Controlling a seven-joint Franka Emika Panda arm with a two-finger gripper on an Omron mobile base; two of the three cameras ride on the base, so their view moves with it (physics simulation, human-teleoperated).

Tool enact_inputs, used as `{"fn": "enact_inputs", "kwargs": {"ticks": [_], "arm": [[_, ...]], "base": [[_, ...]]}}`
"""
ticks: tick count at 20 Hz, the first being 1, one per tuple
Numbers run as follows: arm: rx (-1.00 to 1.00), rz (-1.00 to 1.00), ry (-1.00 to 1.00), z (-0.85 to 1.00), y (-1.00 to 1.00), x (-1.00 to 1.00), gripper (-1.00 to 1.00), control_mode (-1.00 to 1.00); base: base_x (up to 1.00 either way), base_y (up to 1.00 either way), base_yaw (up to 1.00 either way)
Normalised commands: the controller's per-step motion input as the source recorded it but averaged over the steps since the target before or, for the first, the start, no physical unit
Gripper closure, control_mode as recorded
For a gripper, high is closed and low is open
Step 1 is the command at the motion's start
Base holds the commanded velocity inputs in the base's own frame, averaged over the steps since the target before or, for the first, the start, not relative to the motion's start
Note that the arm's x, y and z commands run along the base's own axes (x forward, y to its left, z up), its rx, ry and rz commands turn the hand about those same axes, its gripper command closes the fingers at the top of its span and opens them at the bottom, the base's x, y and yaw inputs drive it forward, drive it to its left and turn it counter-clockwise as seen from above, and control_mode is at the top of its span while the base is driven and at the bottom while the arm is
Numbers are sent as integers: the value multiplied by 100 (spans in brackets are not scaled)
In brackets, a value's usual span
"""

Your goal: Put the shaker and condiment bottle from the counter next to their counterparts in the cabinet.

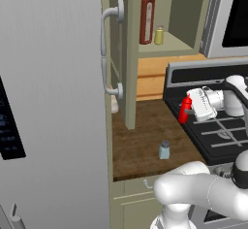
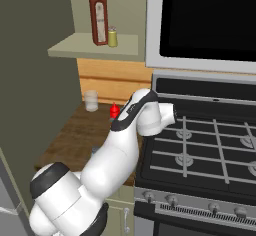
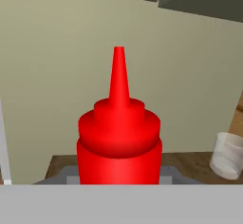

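Left base view: gripper (image 1: 190, 107) is at the condiment bottle (image 1: 184, 109) by the bench's (image 1: 140, 140) right edge next to the stove (image 1: 218, 131), shaker (image 1: 164, 150) stands alone nearer the front; whether the gripper is closed on the bottle cannot be told. Right base view: tall dark red bottle (image 2: 98, 16) and yellow shaker (image 2: 112, 37) stand on the cabinet (image 2: 95, 46) shelf, a glass (image 2: 91, 100) on the far bench. Hand view: the condiment bottle is centred and close, glass at right.

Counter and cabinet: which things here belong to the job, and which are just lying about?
Job:
red squeeze bottle, at the claw
blue-grey shaker on the counter
tall dark red bottle and yellow shaker in the cabinet

Lying about:
clear glass on the counter
stove
fridge
microwave
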Motion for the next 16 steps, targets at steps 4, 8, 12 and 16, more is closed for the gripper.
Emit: {"fn": "enact_inputs", "kwargs": {"ticks": [4,8,12,16], "arm": [[0,-21,-3,42,60,0,100,-100],[0,-18,-1,57,50,0,100,-100],[0,-18,0,60,41,1,100,-100],[0,-12,0,57,41,2,100,-100]], "base": [[0,0,0],[0,0,0],[0,0,0],[0,0,0]]}}
